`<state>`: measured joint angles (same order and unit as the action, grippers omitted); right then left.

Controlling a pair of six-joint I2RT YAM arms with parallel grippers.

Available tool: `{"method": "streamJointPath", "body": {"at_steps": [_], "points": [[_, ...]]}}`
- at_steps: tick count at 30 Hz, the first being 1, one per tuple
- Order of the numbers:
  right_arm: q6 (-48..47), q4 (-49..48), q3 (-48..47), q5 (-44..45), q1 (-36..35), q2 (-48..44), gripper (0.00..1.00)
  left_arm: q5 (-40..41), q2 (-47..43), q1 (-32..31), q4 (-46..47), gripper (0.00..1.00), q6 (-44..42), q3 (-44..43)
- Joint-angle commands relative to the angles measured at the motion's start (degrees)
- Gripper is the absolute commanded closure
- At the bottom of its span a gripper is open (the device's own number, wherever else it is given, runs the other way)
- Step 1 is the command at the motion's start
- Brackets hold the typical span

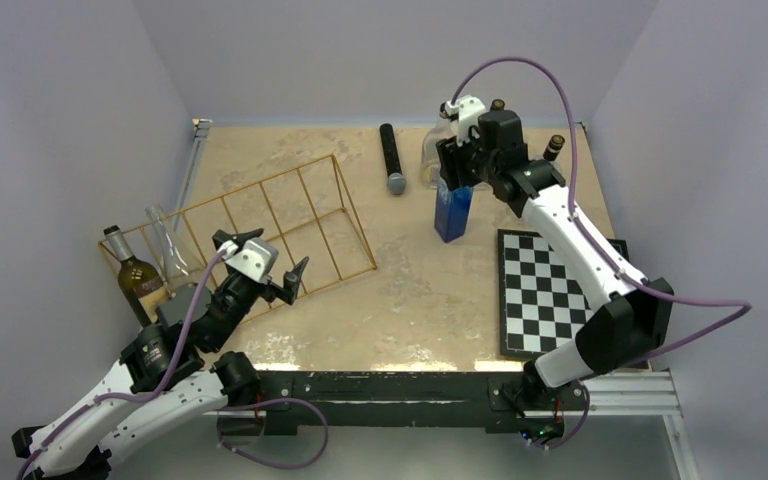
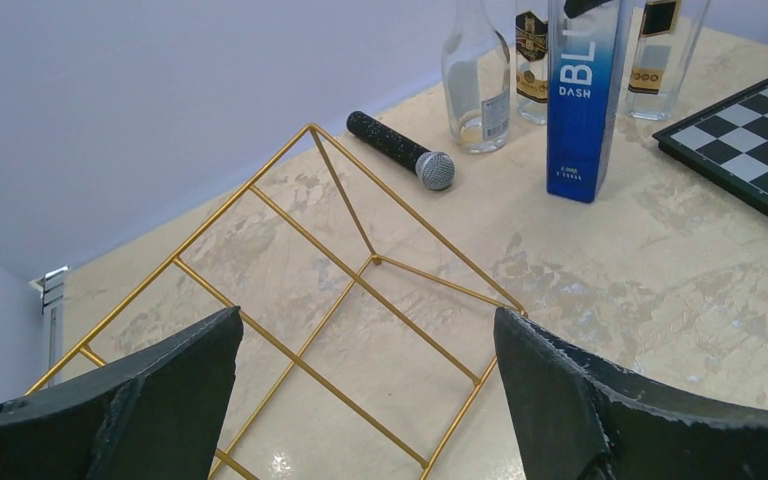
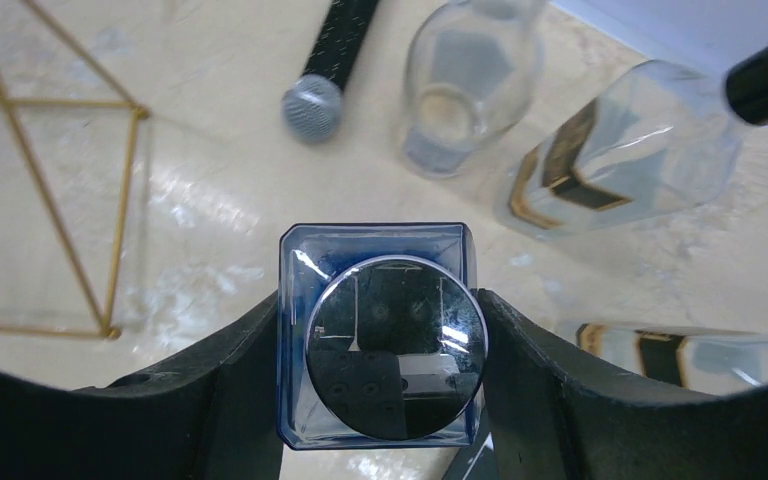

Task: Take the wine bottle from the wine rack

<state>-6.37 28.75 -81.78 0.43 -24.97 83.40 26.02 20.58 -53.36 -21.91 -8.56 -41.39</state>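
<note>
Wine rack (image 1: pixel 260 222): fills the left half of the table (image 1: pixel 410 300), long side running left to right.

Left arm: reaches over the rack's near side, much nearer the job than the right arm.

Wine bottle (image 1: pixel 135 282): lies aslant on the rack's left end, neck toward the back. Cannot tell whether inside the end wires or just outside. Lies to the left of the left claw (image 1: pixel 283 247), back beside its wrist. Does not show in that wrist's view, which looks the other way, across the rack toward the microphone (image 2: pixel 400 150).

Left claw: gapes wide, holds nothing.

Right claw (image 1: pixel 457 160): well apart at the far side, clamped on the top of a blue bottle (image 1: pixel 452 215) standing on the table.

Calls, most likely, for a swing left and a grasp from above across the lying body or neck.
</note>
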Motion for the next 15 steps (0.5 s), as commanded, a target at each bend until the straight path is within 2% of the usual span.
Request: {"method": "streamJointPath", "body": {"at_steps": [1, 6, 15], "points": [[-0.30, -4.10, -8.51, 2.70, 3.10, 3.79, 0.61, 1.65, -0.56, 0.01, 2.04, 0.01, 0.41, -0.04], [0.13, -3.64, -13.83, 3.83, 6.02, 8.51, 0.62, 4.77, 0.52, 0.01, 1.23, 0.01, 0.20, -0.41], [1.15, -1.39, -17.38, 2.24, 8.80, 9.67, 0.57, 4.87, 0.46, 0.01, 1.32, 0.01, -0.12, -0.37]]}}
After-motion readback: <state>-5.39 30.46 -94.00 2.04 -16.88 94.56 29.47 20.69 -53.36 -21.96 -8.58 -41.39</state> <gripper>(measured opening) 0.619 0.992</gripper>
